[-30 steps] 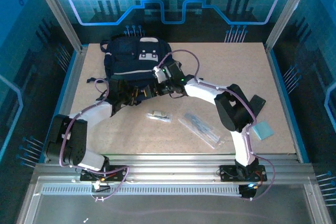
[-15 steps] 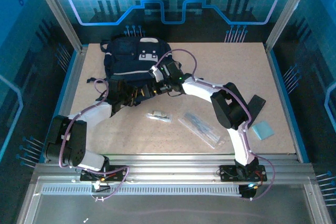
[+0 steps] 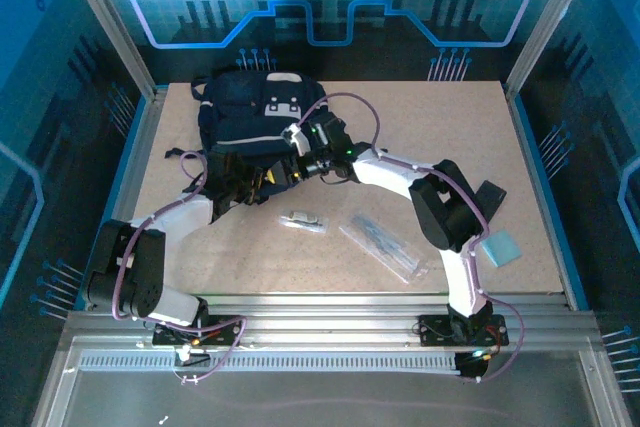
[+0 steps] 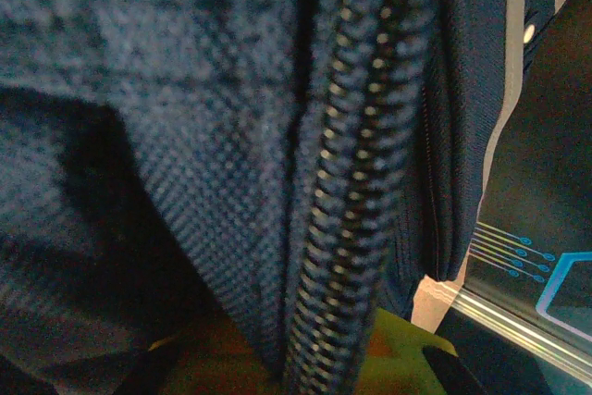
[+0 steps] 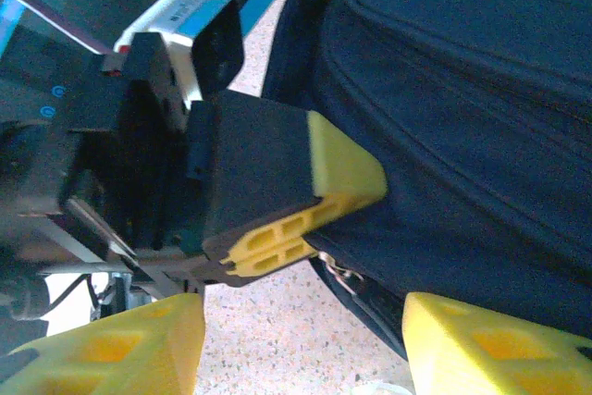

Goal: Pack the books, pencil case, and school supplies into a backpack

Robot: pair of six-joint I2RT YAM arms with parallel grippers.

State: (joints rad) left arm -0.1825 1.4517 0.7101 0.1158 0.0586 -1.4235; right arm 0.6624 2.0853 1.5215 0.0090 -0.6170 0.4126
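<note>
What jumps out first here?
The navy backpack at the far left of the table draws the eye. At its near edge the left tool is shut on the zipper edge, and the right tool stands open beside it. The transparent pencil case lies on the table, nearer the front.

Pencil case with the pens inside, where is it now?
In the top view, the pencil case lies on the table near the front edge, between the small pale object and the right arm.
</note>
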